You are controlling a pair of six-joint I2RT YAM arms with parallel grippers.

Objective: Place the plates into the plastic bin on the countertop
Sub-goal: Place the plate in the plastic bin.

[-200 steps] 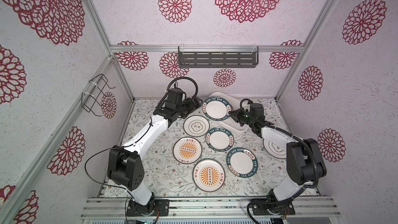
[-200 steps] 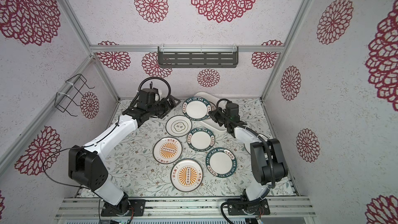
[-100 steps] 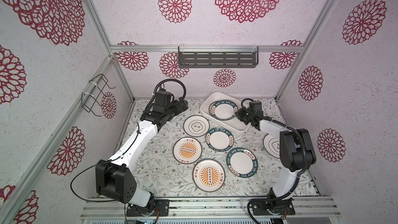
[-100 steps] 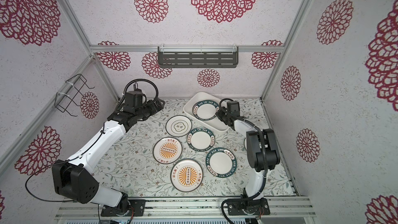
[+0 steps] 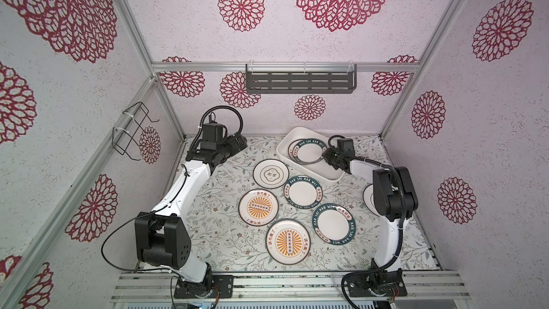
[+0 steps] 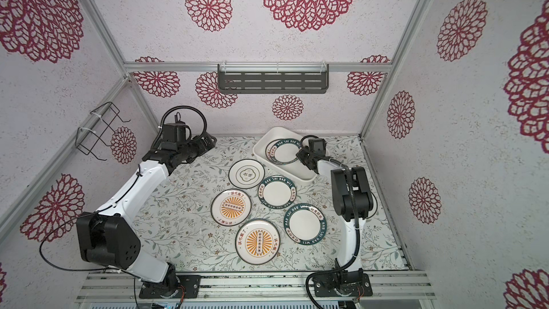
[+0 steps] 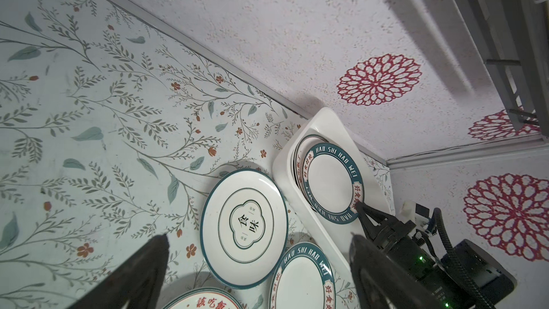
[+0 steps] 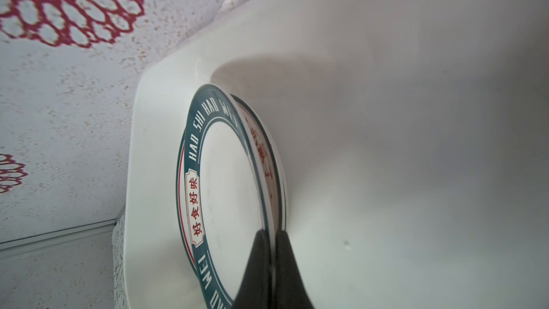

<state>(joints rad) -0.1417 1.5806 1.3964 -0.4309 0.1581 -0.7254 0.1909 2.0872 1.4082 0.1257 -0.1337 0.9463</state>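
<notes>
Plate (image 5: 309,153) lies face-up in the diagonal plastic bin (image 5: 322,172), right hand (image 5: 326,156) clenching its rim, left hand (image 5: 241,144) released.

Dark slotted shelf (image 5: 300,78) hangs up on the back wall, clipped to the metal crossbar (image 5: 208,66). Black wire rack (image 5: 135,132) is zip-tied to a side wall, and big red flower medallions (image 5: 240,4) are all over the pale textured walls.

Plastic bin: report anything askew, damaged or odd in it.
The teal-rimmed plate sits off-centre on the plate beneath, whose rim peeks out on one side. The right gripper is shut on the teal-rimmed plate's edge. Nothing in the plastic bin looks cracked or spilled.
</notes>
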